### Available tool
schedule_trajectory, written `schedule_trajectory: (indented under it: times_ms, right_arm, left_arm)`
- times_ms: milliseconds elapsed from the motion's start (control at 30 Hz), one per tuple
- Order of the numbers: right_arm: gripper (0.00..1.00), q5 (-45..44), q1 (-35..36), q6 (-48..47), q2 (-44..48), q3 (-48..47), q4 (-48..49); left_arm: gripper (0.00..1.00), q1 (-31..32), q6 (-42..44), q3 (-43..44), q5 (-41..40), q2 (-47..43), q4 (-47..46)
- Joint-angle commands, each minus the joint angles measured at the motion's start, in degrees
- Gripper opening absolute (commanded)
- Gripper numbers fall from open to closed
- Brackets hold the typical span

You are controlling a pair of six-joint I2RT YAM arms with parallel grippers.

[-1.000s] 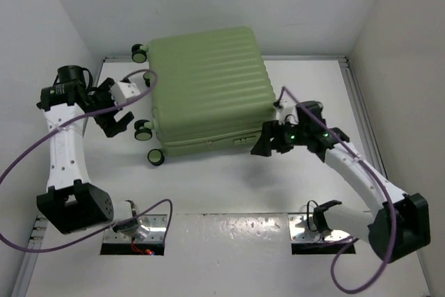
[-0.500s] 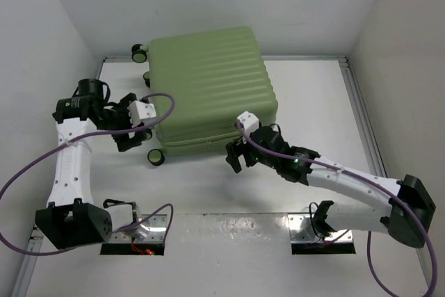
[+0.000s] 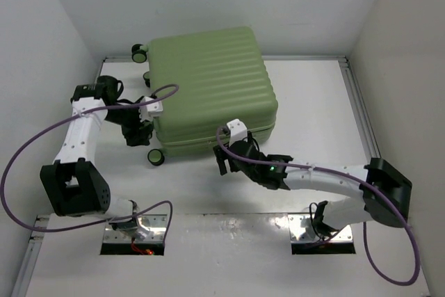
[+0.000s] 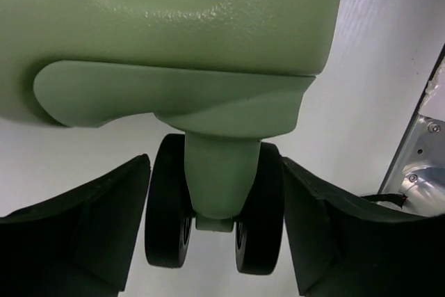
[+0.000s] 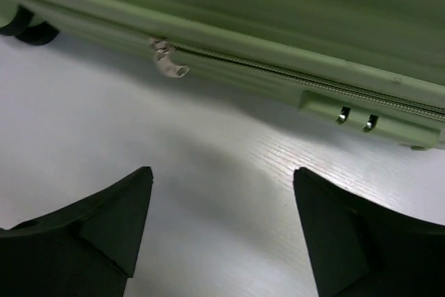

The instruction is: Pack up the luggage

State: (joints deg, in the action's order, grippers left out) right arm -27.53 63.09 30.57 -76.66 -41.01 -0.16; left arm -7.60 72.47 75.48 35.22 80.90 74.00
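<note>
Two spread tools flank the shut luggage lying flat on the tabletop: the left tool straddles a wheel, the right tool faces the zipper pull. Opening appears the step in hand; next, pinch that pull.

The closed pale-green ribbed hard-shell suitcase fills the back middle of the white table. Bare tabletop lies open to its right and along its near side, in front of the right gripper. On the left, a black twin caster wheel fills the gap between the left gripper's spread fingers.
</note>
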Motion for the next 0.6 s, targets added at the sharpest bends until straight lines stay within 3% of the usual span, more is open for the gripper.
schedule_trajectory:
  times_ms: [0, 33, 133, 200, 400, 567]
  right_arm:
    - [0.78, -6.83, -0.69, 6.86, -2.34, -4.59, 4.30]
    - [0.67, -7.18, -0.60, 7.83, -3.57, -5.04, 3.69]
    - [0.57, -8.07, -0.08, 8.63, -6.20, -7.23, 4.38]
    - [0.57, -8.86, 0.80, 8.89, -7.01, -8.55, 4.47]
    - [0.63, -11.57, 3.27, 9.51, -9.21, -10.05, 4.82]
    - [0.62, -16.23, -0.86, 7.49, -7.54, -7.24, 1.41]
  left_arm:
    - [0.77, -0.40, 2.59, 2.48, 4.67, 0.12, 0.71]
    - [0.74, 0.12, 2.59, 2.48, 5.72, 0.13, 0.71]
    - [0.67, 0.12, 1.55, 2.48, 7.05, 0.66, -0.43]
    - [0.63, 0.12, -0.56, 1.69, 7.67, 0.66, -2.00]
    - [0.36, 1.35, -7.59, -2.35, 9.34, -0.57, -5.53]
    - [0.22, 3.29, -10.23, -6.92, 11.54, -1.98, -8.51]
